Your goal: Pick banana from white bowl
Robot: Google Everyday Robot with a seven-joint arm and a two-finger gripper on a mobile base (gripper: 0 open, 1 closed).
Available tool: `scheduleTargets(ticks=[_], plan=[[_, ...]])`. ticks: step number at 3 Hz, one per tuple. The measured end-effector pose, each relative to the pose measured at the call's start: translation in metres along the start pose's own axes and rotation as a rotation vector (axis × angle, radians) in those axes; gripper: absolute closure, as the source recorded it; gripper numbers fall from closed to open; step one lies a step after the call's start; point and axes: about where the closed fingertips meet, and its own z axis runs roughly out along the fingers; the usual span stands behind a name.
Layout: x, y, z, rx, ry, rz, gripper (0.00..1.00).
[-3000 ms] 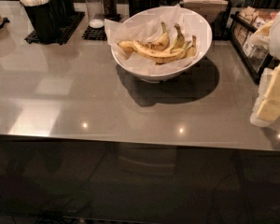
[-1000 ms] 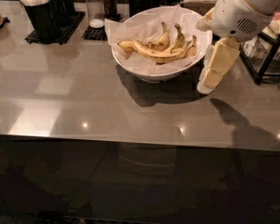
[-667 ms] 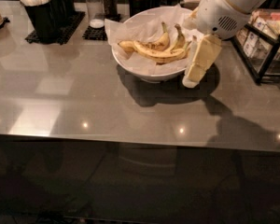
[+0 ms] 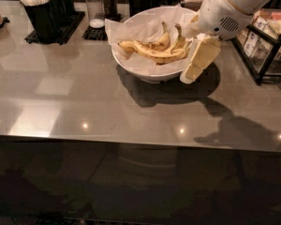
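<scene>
Grey glossy countertop (image 4: 84, 102) fills the near side, w/ small light spots reflected on it. White bowl (image 4: 145, 72) sits toward its back, approx. centre. Gripper (image 4: 191, 74) (cream-coloured, on a white arm (image 4: 234, 8) coming in from upper right) hangs slanted across the bowl's right rim, tip low by the bowl's right wall. It's parted wide and has hold of nothing. Inside the bowl there's a crinkled white paper lining (image 4: 131, 29), and on it bananas (image 4: 154, 50), yellow w/ brown marks, lying across the middle, stems up toward the bowl's back. They're just left of the gripper; contact not clear. Right of the bowl: black wire rack (image 4: 267, 55) w/ packets. Behind the bowl to its left: salt shaker (image 4: 94, 8) and pepper shaker (image 4: 109, 1), black mat (image 4: 96, 32) under them. Further left of the bowl: black caddy (image 4: 42, 18) holding white utensils.
</scene>
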Motion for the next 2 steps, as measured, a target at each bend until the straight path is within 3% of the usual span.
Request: scheduleTargets(ticks=[1,2], plan=[[-0.019,-0.016,0.01,-0.01,-0.048,-0.037,0.12],[-0.054,-0.037,0.025,-0.041,-0.095,-0.11,0.19]])
